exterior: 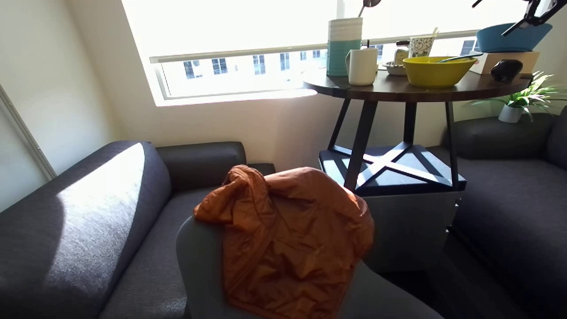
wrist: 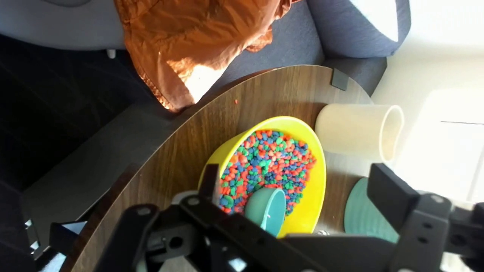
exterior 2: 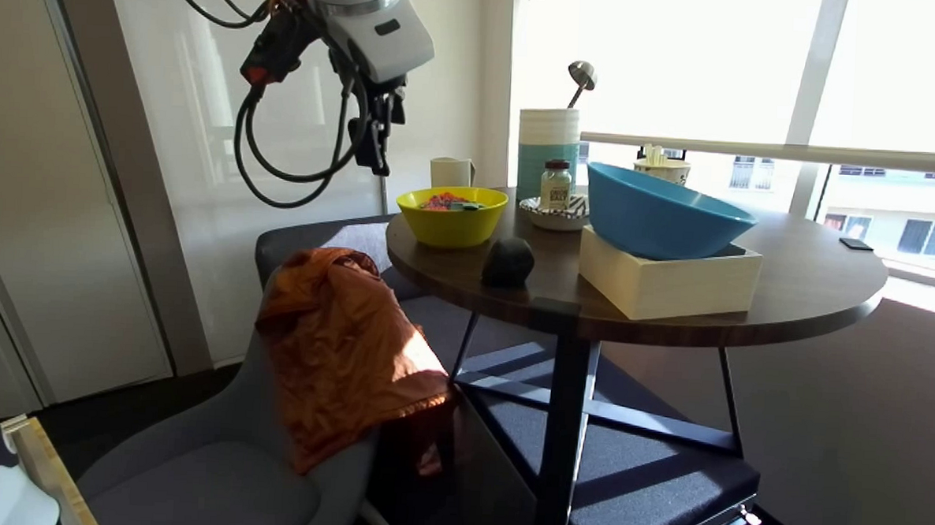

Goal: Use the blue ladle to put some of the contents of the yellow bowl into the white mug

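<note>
The blue ladle [wrist: 260, 207] rests in the yellow bowl [wrist: 312, 202], seemingly below the gripper [wrist: 295, 175], whose jaws gape.

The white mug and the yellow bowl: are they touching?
Apart: an exterior view shows tabletop between the white mug and the yellow bowl, though the wrist view makes them look close.

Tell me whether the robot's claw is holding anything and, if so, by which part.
Nothing is held: the gripper is open, and the ladle rests in the bowl.
</note>
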